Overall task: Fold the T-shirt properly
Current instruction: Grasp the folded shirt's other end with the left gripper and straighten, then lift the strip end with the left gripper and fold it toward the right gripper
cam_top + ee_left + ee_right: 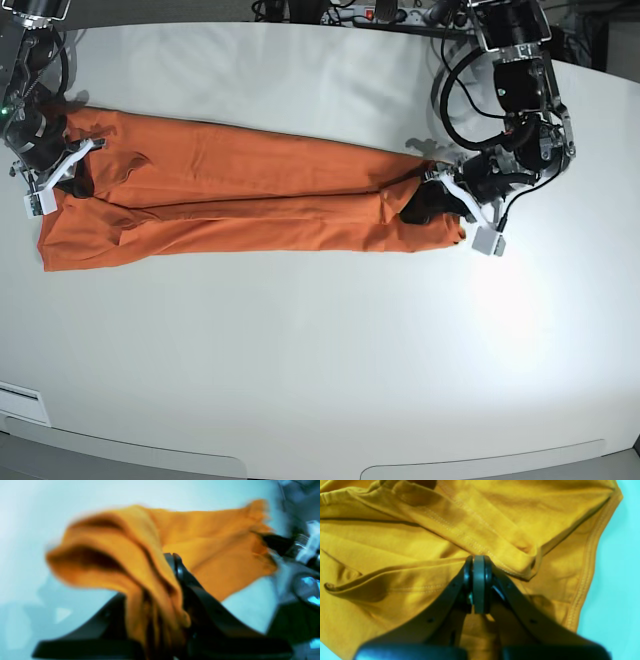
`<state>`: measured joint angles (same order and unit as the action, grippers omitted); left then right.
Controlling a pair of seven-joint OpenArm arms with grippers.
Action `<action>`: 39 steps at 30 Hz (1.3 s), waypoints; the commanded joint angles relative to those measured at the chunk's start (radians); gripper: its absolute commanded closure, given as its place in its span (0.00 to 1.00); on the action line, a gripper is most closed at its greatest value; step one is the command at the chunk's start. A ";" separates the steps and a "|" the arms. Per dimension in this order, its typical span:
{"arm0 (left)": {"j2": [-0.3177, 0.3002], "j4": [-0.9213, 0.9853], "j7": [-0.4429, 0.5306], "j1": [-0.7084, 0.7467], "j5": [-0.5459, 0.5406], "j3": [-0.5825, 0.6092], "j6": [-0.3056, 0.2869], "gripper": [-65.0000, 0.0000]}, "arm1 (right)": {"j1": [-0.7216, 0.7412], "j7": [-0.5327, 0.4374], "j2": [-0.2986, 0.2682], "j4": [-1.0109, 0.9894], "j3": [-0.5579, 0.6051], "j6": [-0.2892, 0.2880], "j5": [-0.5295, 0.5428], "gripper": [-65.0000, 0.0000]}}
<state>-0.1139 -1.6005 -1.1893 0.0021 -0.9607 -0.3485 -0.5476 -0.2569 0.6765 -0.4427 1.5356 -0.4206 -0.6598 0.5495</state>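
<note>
The orange T-shirt (250,190) lies on the white table (320,350) as a long, narrow band running left to right. My left gripper (428,205) is at its right end, shut on a bunch of the fabric. In the blurred left wrist view the T-shirt (200,530) hangs in folds over the left gripper (173,556). My right gripper (72,183) is at the shirt's left end. In the right wrist view the right gripper (478,560) has its pads pressed together at a stitched hem, and creases in the T-shirt (395,542) run into its tip.
Cables and a power strip (370,15) lie along the table's far edge. A small white label (20,405) sits at the front left corner. The left arm's body and cabling (510,110) rise over the table's back right.
</note>
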 commanded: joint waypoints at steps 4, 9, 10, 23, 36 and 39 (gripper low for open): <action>-0.003 -0.018 -0.051 -0.016 -0.218 -0.002 -0.090 1.00 | 0.005 0.009 -0.018 0.007 -0.005 -0.003 -0.004 1.00; 0.037 -0.018 -0.106 -0.016 -0.390 0.003 -0.151 1.00 | 0.004 0.021 -0.018 0.007 -0.005 -0.003 -0.004 1.00; 0.053 -0.018 -0.114 -0.016 -0.414 0.003 -0.151 1.00 | 0.004 0.021 -0.018 0.007 -0.005 -0.003 -0.004 1.00; 0.211 -0.013 0.113 -0.031 -0.096 0.188 -0.151 1.00 | 0.004 0.035 -0.018 0.007 -0.005 -0.003 0.000 1.00; 0.271 -0.013 0.212 -0.033 0.058 0.314 -0.151 0.64 | 0.005 0.079 -0.018 0.007 -0.005 -0.006 0.038 1.00; 0.271 -0.013 0.240 -0.033 0.059 0.316 -0.151 0.29 | 0.005 0.091 -0.018 0.007 -0.005 -0.024 0.058 1.00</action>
<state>0.1474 -1.5997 -0.9733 -0.0143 -0.8810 -0.0383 -0.6888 -0.2546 0.7528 -0.4431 1.5356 -0.4206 -0.6762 0.6029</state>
